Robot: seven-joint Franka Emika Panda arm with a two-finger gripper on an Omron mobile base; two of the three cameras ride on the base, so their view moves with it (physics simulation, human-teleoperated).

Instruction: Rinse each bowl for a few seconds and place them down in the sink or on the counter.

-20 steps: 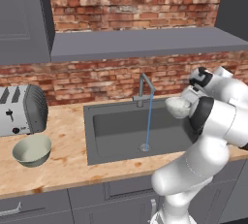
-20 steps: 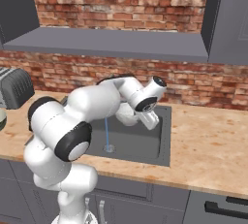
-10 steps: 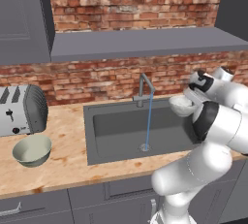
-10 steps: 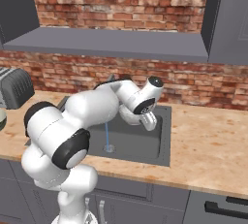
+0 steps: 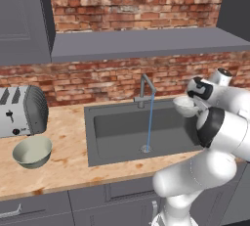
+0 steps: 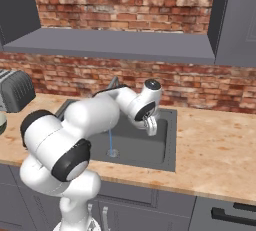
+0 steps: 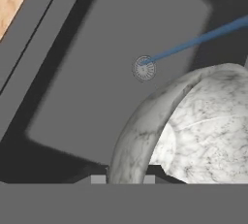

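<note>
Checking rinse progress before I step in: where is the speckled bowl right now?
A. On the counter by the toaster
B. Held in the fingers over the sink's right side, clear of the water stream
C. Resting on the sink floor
B: the speckled bowl is held above the sink, right of the water stream.

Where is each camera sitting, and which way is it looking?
Left base view: behind the arm on its left, facing the brick wall and the large dark grey sink; the white arm rises at lower right, its claw holding the grey-white speckled bowl.
Right base view: behind on the right, facing the same way; the arm rises at lower left.
Hand view: on the hand, looking down along the claw into the sink, over the held bowl.
Shared: all three show the sink and the thin blue water stream.
</note>
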